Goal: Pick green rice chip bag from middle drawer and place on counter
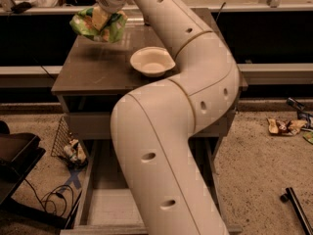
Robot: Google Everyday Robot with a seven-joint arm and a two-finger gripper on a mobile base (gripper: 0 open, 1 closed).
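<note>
The green rice chip bag (100, 26) hangs crumpled from my gripper (101, 18), which is shut on it above the far left part of the counter (93, 70). The bag is off the counter surface, left of the white bowl. My white arm runs from the gripper down across the middle of the view and hides much of the cabinet. The middle drawer (110, 204) stands pulled out, its pale floor bare where it shows left of the arm.
A white bowl (152, 61) sits on the counter right of the bag. Brownish wrappers (283, 126) lie on the floor at the right, a wire basket with litter (68, 143) at the left. A black case and cables (19, 155) are at lower left.
</note>
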